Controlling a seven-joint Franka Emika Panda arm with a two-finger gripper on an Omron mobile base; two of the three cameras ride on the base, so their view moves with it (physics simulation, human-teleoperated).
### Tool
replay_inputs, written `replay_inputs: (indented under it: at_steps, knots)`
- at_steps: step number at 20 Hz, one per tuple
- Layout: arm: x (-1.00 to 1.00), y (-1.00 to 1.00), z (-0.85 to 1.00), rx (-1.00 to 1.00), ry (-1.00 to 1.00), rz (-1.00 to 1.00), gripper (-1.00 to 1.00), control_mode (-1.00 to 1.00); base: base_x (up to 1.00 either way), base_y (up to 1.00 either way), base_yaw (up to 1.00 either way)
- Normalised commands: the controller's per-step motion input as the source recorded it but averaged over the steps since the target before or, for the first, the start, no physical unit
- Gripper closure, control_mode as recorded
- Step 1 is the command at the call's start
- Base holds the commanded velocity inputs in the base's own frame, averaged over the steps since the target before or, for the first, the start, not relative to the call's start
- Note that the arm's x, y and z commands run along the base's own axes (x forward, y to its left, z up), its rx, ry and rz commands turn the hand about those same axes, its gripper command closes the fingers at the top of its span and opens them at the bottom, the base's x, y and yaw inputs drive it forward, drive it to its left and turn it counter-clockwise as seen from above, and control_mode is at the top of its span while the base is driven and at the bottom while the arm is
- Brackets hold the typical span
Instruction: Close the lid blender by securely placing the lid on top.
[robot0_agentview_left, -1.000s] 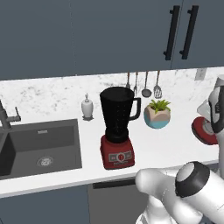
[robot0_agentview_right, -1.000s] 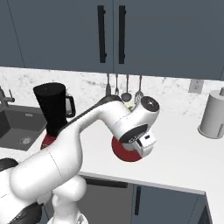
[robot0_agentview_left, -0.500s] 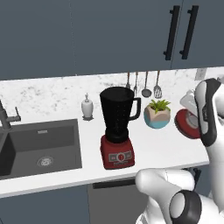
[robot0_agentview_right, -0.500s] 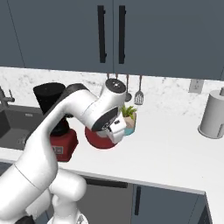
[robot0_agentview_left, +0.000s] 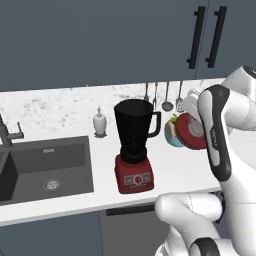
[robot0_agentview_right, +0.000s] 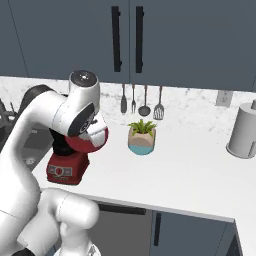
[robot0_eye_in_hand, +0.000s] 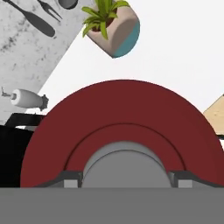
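Hand view is mostly the round red lid with its grey centre cap (robot0_eye_in_hand: 124, 144), and the bottom of the lid is cut off, so the finger tips are barely visible as grey bits either side of the cap. Gripper (robot0_eye_in_hand: 125, 178) looks clamped on that cap, carrying the lid in the air. Past the lid's edge you get a small potted plant in a beige and teal pot (robot0_eye_in_hand: 114, 27) and the little white soap bottle (robot0_eye_in_hand: 26, 99) lying sideways in frame (camera's rolled).

Left base view shows the tall blender with red square base and black tapered jar (robot0_agentview_left: 133, 145) fully, jar mouth uncovered, with the lid up off the counter just right of it, partly behind the white forearm.

Right base view hides most of the blender behind the arm; only the base pokes out.
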Motion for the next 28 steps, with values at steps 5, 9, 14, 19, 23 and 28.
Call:
replay_inputs:
  at_steps: [5,9,14,19,23,28]
  knots:
    - [0.20,0.53,0.74,0.00,-0.03,0.00,1.00,-1.00,0.00,0.00,0.00]
    - [0.26,0.43,0.67,0.00,-0.02,0.00,1.00,-1.00,0.00,0.00,0.00]
    - [0.15,0.43,0.60,0.00,0.00,0.00,1.00,-1.00,0.00,0.00,0.00]
    - [0.20,0.45,0.15,0.00,-0.03,0.00,1.00,-1.00,0.00,0.00,0.00]
    - [0.39,0.48,0.00,0.00,-0.01,-0.05,1.00,-1.00,0.00,0.00,0.00]
    - [0.58,0.52,0.00,-0.03,0.07,-0.12,1.00,-1.00,0.00,0.00,0.00]
